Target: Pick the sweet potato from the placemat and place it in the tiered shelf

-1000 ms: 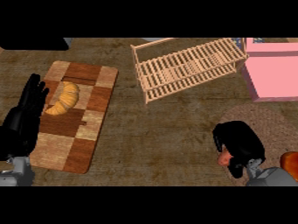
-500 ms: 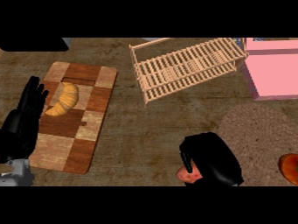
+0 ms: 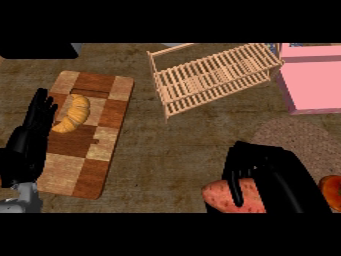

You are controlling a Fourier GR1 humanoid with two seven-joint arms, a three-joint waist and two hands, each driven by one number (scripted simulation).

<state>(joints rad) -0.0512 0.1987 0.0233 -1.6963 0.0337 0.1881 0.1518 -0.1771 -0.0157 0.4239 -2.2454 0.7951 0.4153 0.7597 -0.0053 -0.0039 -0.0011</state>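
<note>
Down at the near edge, the right robot hand [image 3: 272,172] has its dark fingers [image 3: 236,186] bent over the sweet potato [image 3: 216,198] and holds it from the top. The sweet potato is pinkish red. It sits low in the view, over the brown worktop [image 3: 165,160], just beside the left rim of the round placemat [image 3: 298,132]. It is well apart from the shelf. It is hard to tell if it touches the worktop. A red tomato [image 3: 340,192] with a green top lies on the placemat, to the right of that hand. On the left side, the left robot hand [image 3: 31,140] is open, with its fingers straight and close together, pointing away. It lies along the left edge of a wooden board [image 3: 103,145] made of light and dark squares. A golden croissant [image 3: 73,114] lies on the board, just beside the fingertips. Farther away stands the tiered shelf [image 3: 213,77], made of pale wooden slats and turned at a slant. To its right, at the far corner, is a pink box [image 3: 320,82].
</note>
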